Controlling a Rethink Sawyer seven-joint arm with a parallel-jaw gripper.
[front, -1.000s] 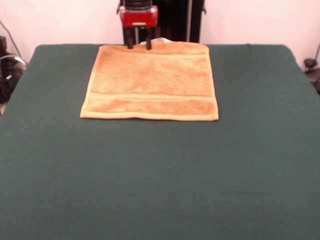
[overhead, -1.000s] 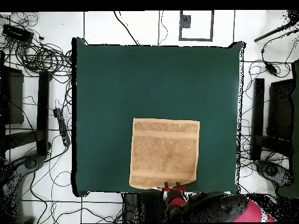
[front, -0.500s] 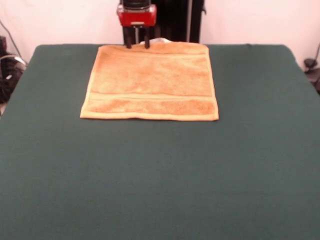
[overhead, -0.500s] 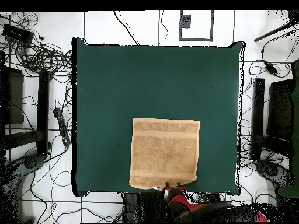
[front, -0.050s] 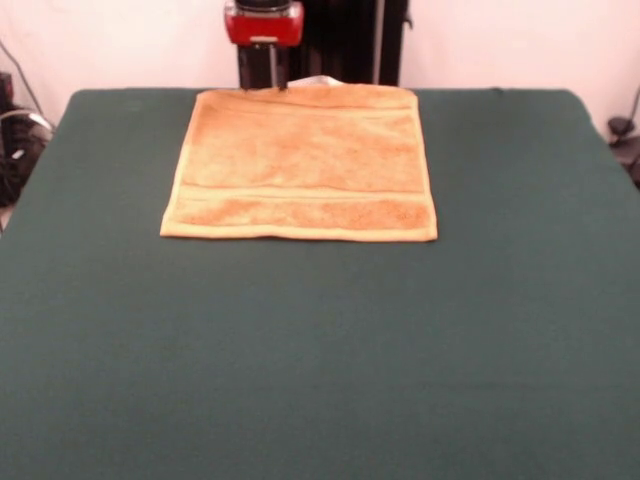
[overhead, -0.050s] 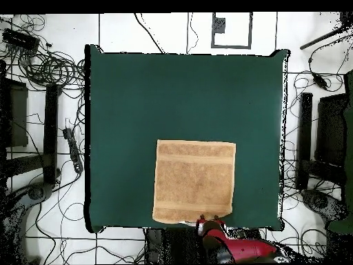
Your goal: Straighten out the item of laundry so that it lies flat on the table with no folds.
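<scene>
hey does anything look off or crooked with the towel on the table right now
Little stands out. The towel lies spread flat on the green table, no folds showing. It sits right at the robot-side edge, where a small white bit peeks from behind its hem. The tool is at that edge.

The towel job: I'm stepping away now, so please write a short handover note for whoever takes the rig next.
Gripper: at the table's robot-side edge, just behind the towel's hem; holds nothing; the jaws are open.
Towel: spread on the green table, toward the robot's side, woven band at the end away from the robot. No folds visible.
Done: the towel looks flat.
Left: check the small white bit showing at the hem beside the gripper.
</scene>
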